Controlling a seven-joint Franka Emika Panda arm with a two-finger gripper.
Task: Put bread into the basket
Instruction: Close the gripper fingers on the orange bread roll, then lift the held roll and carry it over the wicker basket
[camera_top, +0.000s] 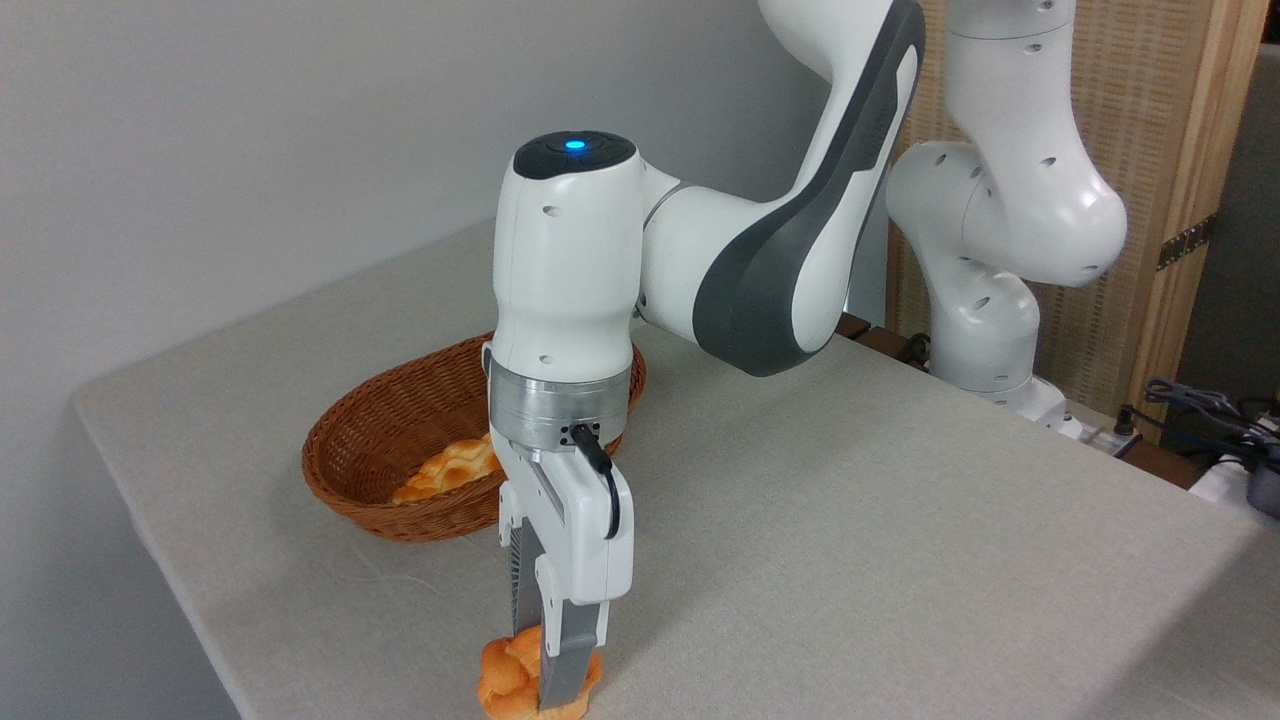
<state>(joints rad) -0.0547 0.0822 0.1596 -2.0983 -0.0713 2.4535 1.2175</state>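
Grey cloth-covered table against a plain grey wall, slatted wood screen behind the arm base.

Gripper points straight down near the front table edge, fingers straddling the bread. Near finger lies across the bun's front, far one mostly in view, only its tip hidden behind it. Jaws are narrow, about bun width, and look to be touching its sides; can't tell whether they're actually squeezing. Bun looks to be sitting on the cloth, bottom edge runs out of frame.

Handling, my read: light, probably a foam or plastic prop given the glossy even colour. Rounded, lumpy surface, so pads could slip off the knots. Best hold is across the widest middle, below the twisted top, low enough that it can't pop upward. Moderate force only, it may compress.

Look: small round bun, golden-orange, knotted twisted top, paler toward the base.

Basket is behind and up-left of the gripper, well apart from the bun. Oval brown wicker, shallow flared sides, partly hidden by the wrist. It already holds a braided golden loaf, so aim for the bare weave beside it.
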